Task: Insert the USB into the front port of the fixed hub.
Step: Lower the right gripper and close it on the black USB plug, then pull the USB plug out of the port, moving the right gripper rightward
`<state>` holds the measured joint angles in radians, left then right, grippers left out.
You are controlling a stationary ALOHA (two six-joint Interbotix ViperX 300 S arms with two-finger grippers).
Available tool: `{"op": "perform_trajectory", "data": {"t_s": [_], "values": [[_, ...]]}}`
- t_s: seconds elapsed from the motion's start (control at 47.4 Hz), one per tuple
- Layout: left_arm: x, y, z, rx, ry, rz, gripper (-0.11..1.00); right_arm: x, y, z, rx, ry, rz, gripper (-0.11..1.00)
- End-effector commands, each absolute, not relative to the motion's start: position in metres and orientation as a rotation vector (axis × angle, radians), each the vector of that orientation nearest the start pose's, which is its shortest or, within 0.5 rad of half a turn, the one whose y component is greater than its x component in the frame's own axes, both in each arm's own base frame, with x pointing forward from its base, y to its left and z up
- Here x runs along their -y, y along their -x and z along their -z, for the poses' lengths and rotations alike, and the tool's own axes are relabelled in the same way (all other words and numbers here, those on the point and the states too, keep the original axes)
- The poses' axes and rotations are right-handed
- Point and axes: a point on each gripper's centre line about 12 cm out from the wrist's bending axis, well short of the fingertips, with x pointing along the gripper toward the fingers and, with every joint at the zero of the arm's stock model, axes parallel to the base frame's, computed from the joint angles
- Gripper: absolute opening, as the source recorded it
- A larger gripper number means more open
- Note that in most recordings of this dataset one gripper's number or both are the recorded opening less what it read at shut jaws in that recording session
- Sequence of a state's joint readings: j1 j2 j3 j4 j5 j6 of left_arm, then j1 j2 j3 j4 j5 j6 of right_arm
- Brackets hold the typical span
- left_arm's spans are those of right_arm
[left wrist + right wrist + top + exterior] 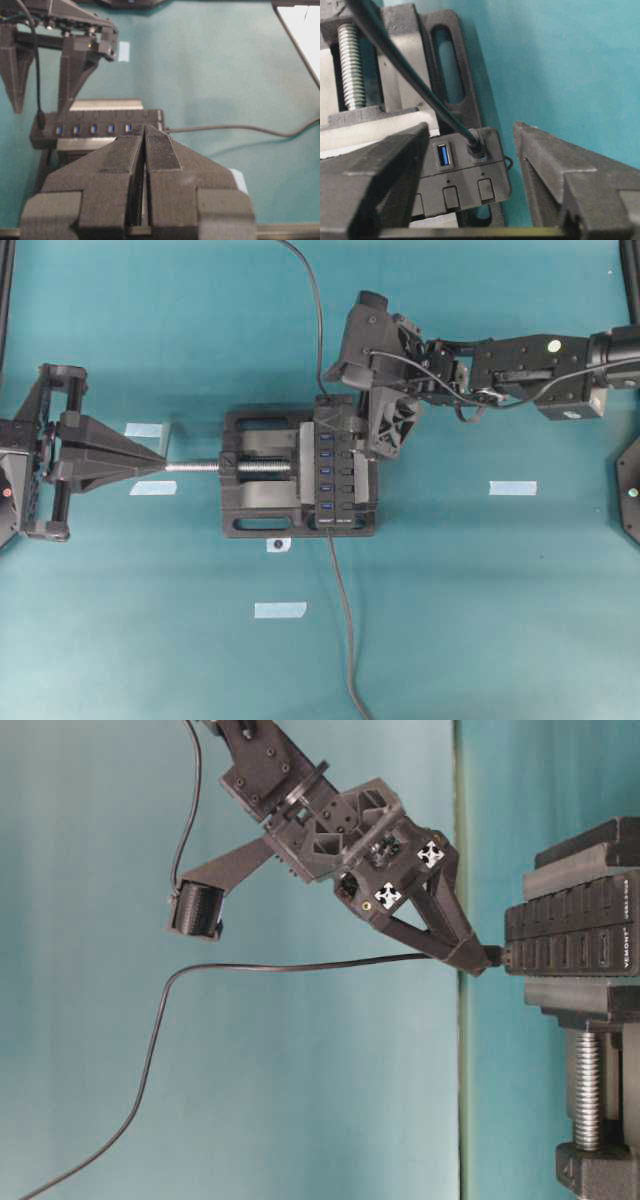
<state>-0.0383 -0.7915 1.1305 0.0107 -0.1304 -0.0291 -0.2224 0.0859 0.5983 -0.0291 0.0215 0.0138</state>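
Observation:
The fixed hub (335, 472), a narrow black bar with blue ports, sits clamped in the black vise (262, 485). The USB plug (476, 143) sits in the hub's end port, and its black cable (312, 310) runs off to the far edge. My right gripper (471, 128) is open, one finger on each side of the plug, touching neither plug nor cable. It hangs over that end of the hub (358, 412). The table-level view shows its fingertips (470, 956) right by the plug (497, 957). My left gripper (155, 462) is shut, tips at the end of the vise's silver screw (215, 467).
The hub's own cable (343, 620) trails from its other end to the near edge. Several pale tape strips lie on the teal table, among them ones at the right (513, 488) and the near middle (280, 610). The left wrist view shows the hub (100, 129) beyond its shut jaws.

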Motion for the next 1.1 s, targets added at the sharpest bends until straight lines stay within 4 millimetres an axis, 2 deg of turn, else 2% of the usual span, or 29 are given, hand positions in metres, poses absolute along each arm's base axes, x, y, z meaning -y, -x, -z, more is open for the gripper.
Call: {"op": "perform_trajectory", "data": {"t_s": [0.0, 0.232, 0.422, 0.527, 0.843, 1.075], "values": [[0.009, -0.228, -0.260, -0.197, 0.015, 0.040, 0.00, 0.089, -0.404, -0.168, -0.661, -0.045, 0.200, 0.62], [0.009, -0.228, -0.260, -0.197, 0.015, 0.040, 0.00, 0.089, -0.404, -0.167, -0.664, -0.050, 0.201, 0.45], [0.009, -0.227, -0.260, -0.194, 0.013, 0.040, 0.00, 0.089, -0.403, -0.170, -0.661, -0.052, 0.202, 0.16], [0.009, -0.227, -0.261, -0.191, 0.015, 0.040, 0.00, 0.089, -0.403, -0.171, -0.659, -0.053, 0.203, 0.07], [0.009, -0.227, -0.262, -0.189, 0.018, 0.039, 0.00, 0.086, -0.402, -0.173, -0.666, -0.054, 0.198, 0.04], [0.009, -0.227, -0.263, -0.185, 0.018, 0.039, 0.00, 0.079, -0.398, -0.195, -0.642, -0.048, 0.187, 0.04]]}}
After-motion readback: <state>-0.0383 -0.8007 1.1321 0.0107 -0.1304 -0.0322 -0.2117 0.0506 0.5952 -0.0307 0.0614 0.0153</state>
